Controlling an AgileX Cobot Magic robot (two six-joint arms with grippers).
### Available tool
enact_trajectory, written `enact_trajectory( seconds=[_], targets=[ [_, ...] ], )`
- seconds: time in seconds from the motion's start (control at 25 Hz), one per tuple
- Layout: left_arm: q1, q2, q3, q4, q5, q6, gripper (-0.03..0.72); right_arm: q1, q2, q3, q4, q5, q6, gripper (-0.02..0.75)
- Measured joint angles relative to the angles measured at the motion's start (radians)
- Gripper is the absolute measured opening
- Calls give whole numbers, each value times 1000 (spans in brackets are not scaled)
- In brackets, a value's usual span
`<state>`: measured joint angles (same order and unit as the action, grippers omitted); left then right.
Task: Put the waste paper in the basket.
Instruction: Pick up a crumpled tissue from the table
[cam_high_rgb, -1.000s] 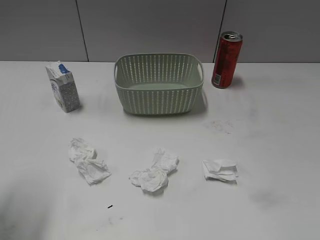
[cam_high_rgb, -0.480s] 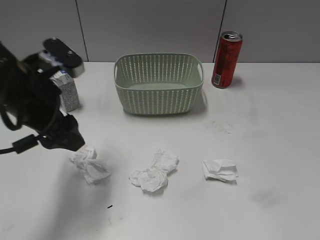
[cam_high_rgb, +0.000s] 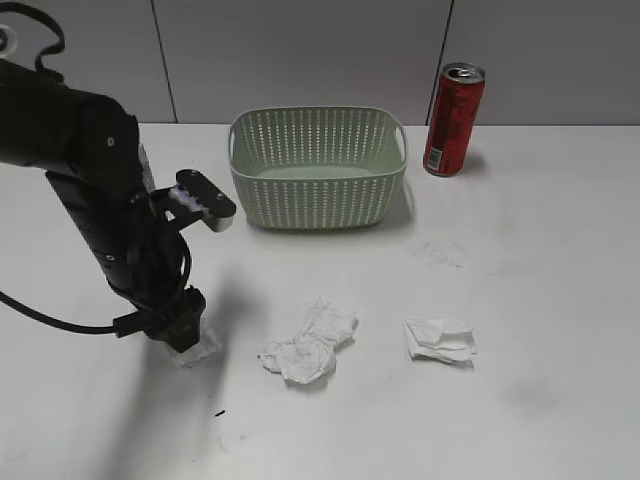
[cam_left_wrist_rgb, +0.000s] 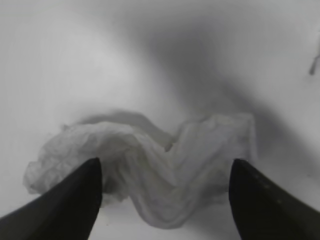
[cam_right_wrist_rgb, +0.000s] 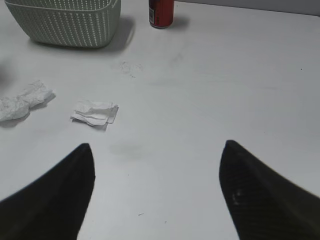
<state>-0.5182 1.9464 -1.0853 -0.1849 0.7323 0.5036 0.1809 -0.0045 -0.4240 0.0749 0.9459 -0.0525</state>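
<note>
The first pick-up is judged to be in hand: the left claw (cam_left_wrist_rgb: 165, 200) is lowered over the leftmost crumpled white tissue-paper wad (cam_left_wrist_rgb: 150, 165), which lies on the white desk (cam_high_rgb: 540, 300) well in front of the pale green perforated plastic basket (cam_high_rgb: 318, 170). In the left wrist view the two dark fingers are seen spread wide, one at each side of the wad, with nothing yet pinched between them. In the exterior view only a corner of this wad (cam_high_rgb: 195, 348) is seen under the black arm. Two further crumpled white wads, the middle one (cam_high_rgb: 308, 345) and the right one (cam_high_rgb: 440, 340), lie untouched on the desk, and nothing is seen inside the basket. The right claw (cam_right_wrist_rgb: 157, 195) is held spread above bare desk, holding nothing. Next, the left fingers are expected to be pressed together on the paper; a low, centred grip is called for, since the tissue is soft and loose, and then a lift and a carry over the basket rim.
</note>
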Motion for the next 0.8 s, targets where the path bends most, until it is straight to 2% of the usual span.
enact_trajectory(
  seconds=[0.12, 0.24, 0.36, 0.44, 0.52, 0.6, 0.8],
  targets=[
    [-1, 13, -3, 9, -4, -11, 573, 0, 0, 0, 0, 0, 0, 586],
    [-1, 16, -6, 9, -9, -14, 515, 0, 0, 0, 0, 0, 0, 586],
    [-1, 16, -8, 9, -14, -14, 354, 0, 0, 0, 0, 0, 0, 586],
    [-1, 17, -8, 6, -9, -14, 186, 0, 0, 0, 0, 0, 0, 586],
    [-1, 17, -10, 1, 5, -14, 66, 0, 0, 0, 0, 0, 0, 586],
    [-1, 12, -11, -5, 40, -14, 25, 0, 0, 0, 0, 0, 0, 586],
    [-1, -87, -66, -7, 168, -15, 13, 0, 0, 0, 0, 0, 0, 586]
  ],
)
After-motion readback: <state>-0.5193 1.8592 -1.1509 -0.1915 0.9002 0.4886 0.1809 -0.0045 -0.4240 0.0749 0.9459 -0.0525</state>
